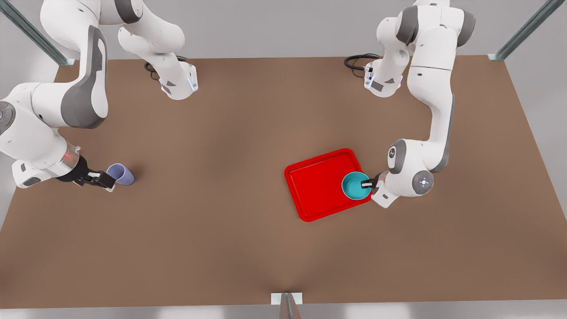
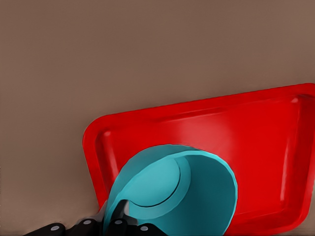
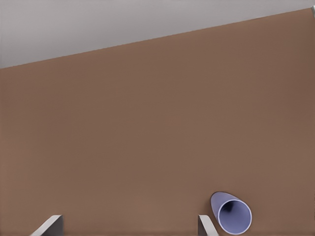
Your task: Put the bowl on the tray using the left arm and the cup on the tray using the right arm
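Observation:
The teal bowl [image 1: 354,186] hangs tilted over the corner of the red tray [image 1: 316,186] at the front view's right. My left gripper [image 1: 367,183] is shut on its rim. In the left wrist view the bowl [image 2: 182,196] covers the tray's [image 2: 206,128] near corner, with my left gripper [image 2: 115,222] pinching the rim. The lavender cup [image 1: 120,174] rests on the table at the front view's left. My right gripper [image 1: 104,179] is open right beside it. In the right wrist view the cup [image 3: 231,214] lies just outside one finger [image 3: 204,223], not between the two.
The brown table [image 1: 221,133] stretches wide between the cup and the tray. Both arm bases [image 1: 177,84] stand at the far edge, with black cables [image 1: 356,60] beside them. A metal post [image 1: 287,305] stands at the near edge.

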`<state>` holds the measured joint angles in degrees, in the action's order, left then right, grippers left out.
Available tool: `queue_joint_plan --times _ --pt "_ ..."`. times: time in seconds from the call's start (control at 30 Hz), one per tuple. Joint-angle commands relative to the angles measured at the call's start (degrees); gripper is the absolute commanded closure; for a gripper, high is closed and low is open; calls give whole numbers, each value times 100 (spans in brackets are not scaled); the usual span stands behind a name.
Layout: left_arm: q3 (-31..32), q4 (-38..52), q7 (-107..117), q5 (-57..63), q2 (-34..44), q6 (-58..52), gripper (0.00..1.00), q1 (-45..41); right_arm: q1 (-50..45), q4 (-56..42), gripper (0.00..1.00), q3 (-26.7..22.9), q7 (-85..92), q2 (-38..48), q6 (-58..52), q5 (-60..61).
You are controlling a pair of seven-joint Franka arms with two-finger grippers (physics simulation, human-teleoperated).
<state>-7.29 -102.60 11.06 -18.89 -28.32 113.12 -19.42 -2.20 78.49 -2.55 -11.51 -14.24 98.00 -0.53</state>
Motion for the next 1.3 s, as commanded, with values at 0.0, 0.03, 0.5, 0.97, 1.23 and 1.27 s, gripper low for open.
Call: queue_joint_plan --times 0.0,0.03,0.5,0.97,1.23,1.27 --pt "-1 -41 -33 -581 -16 0 79 0 0 0 0 0 -1 0 0 0" --pt "-9 -120 -42 -563 -69 61 79 -53 0 0 0 0 8 0 0 0" --pt "70 -278 -33 -792 -227 167 0 -185 27 -114 0 -26 17 -88 26 -18" --pt "-607 2341 -1747 2100 1443 -3103 0 -124 -26 -79 0 9 25 -25 -35 -79" --pt "-633 2341 -1730 2100 1408 -3173 0 -124 -26 1308 0 -8 114 615 -317 -88" --pt "-642 2341 -1738 2100 1364 -3156 0 -124 -26 1994 0 0 114 1011 132 -88"
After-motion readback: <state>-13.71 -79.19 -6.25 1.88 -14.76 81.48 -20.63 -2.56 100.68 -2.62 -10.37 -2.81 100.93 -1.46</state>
